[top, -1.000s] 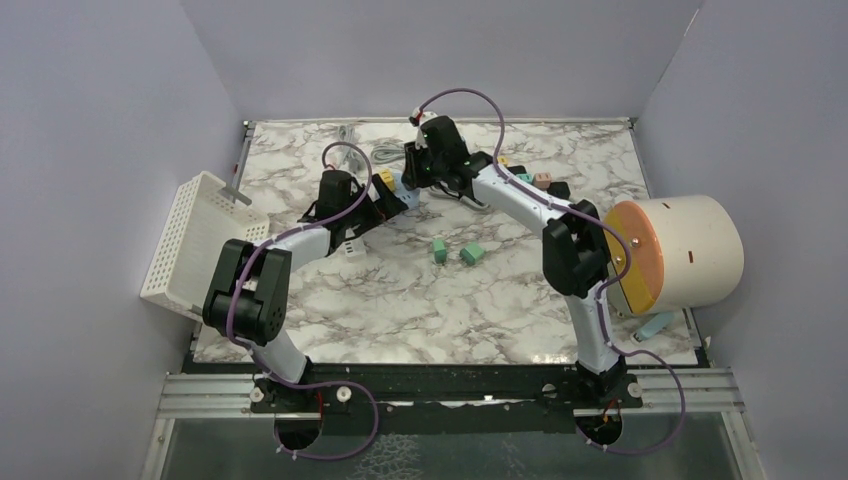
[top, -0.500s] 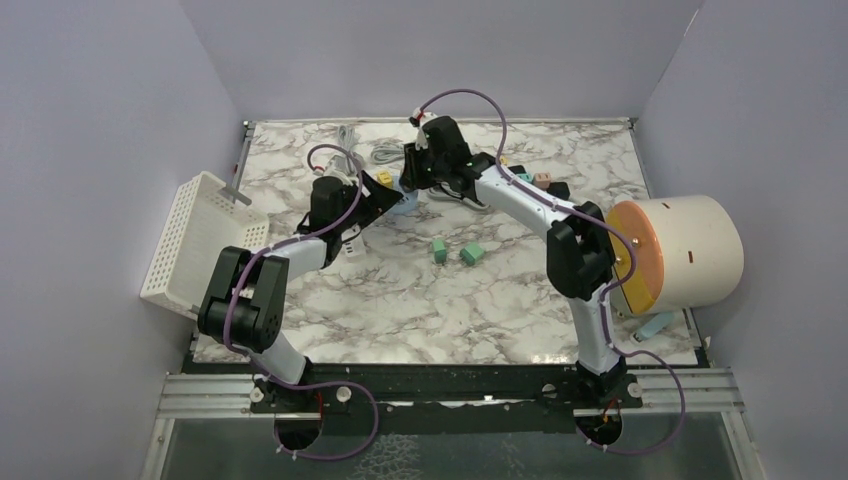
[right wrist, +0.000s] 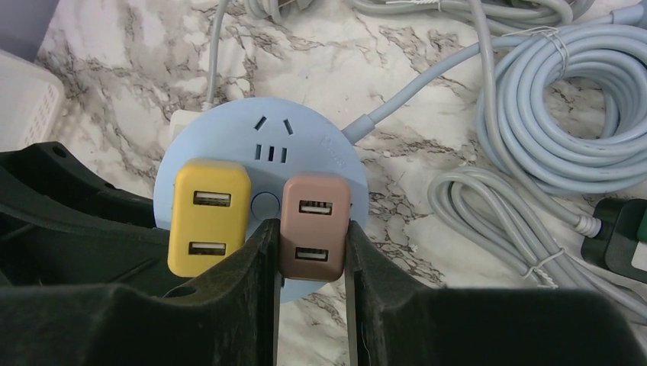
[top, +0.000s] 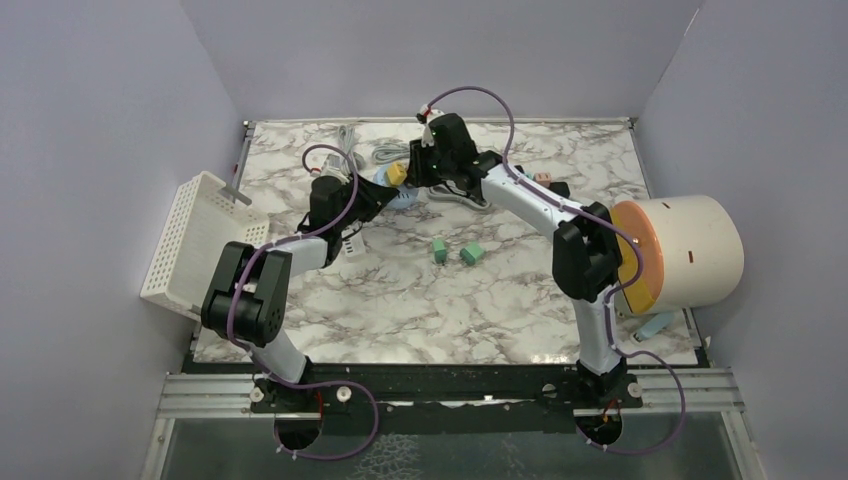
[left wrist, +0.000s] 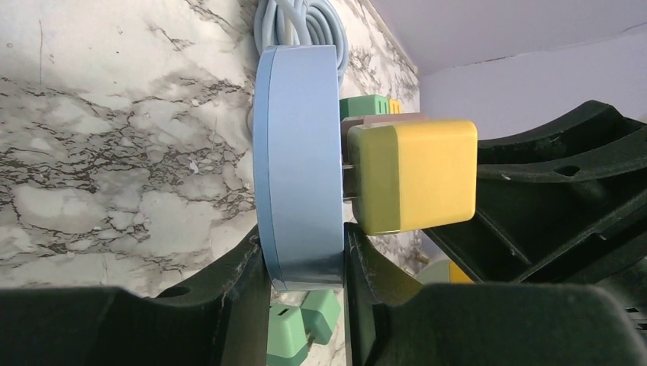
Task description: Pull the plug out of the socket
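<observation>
Socket (right wrist: 305, 141), a round pale-blue disc, is pinched across its thickness at the rim by the left gripper (left wrist: 304, 263), one finger on each face. On the socket's front face sits the brown plug (right wrist: 315, 221), with the right gripper (right wrist: 311, 263) clamped on its two sides. The yellow plug (right wrist: 209, 217) is just beside it, prongs showing in a thin gap to the socket. Grey cable coils (right wrist: 564, 114) lie beyond the socket, and two green plugs (top: 472, 254) lie on the table (top: 420, 300) on the socket's near side.
</observation>
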Robot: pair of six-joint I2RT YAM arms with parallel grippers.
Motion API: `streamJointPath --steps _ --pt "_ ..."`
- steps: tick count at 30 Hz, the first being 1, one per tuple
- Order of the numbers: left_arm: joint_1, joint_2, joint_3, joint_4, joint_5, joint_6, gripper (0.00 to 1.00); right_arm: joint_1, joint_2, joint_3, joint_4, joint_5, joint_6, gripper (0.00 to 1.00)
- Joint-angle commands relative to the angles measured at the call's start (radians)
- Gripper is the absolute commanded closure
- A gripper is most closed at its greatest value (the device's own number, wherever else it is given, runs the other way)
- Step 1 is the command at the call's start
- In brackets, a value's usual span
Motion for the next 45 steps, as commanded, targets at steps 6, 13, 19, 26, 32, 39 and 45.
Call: streamJointPath --steps 6,13,19,26,32,39,45 --pt "-0.005 0.008 -0.018 0.031 -0.061 0.009 1.0 -0.09 -0.229 -0.138 0.262 -0.405 0.159 0.99" --pt "0.009 -0.005 -0.03 0.03 -0.084 0.025 1.0 -0.229 -0.29 -0.307 0.456 -0.694 0.304 0.99" --pt "0.014 0.008 -0.02 0.025 -0.088 0.036 1.0 -0.206 -0.322 -0.243 0.185 -0.544 0.127 0.99" --pt "0.059 -0.001 0.041 -0.028 -0.029 0.128 1.0 -0.194 -0.345 -0.368 -0.038 -0.635 -0.162 0.99" --pt "0.106 -0.009 0.122 -0.146 0.012 0.229 1.0 -0.094 -0.267 -0.39 -0.183 -0.668 -0.321 0.99" --pt "0.117 0.005 0.208 -0.277 0.07 0.337 1.0 -0.007 -0.067 -0.303 -0.198 -0.686 -0.315 0.94" --pt "0.118 -0.008 0.231 -0.352 0.068 0.393 1.0 -0.002 0.038 -0.266 -0.166 -0.669 -0.295 0.83"
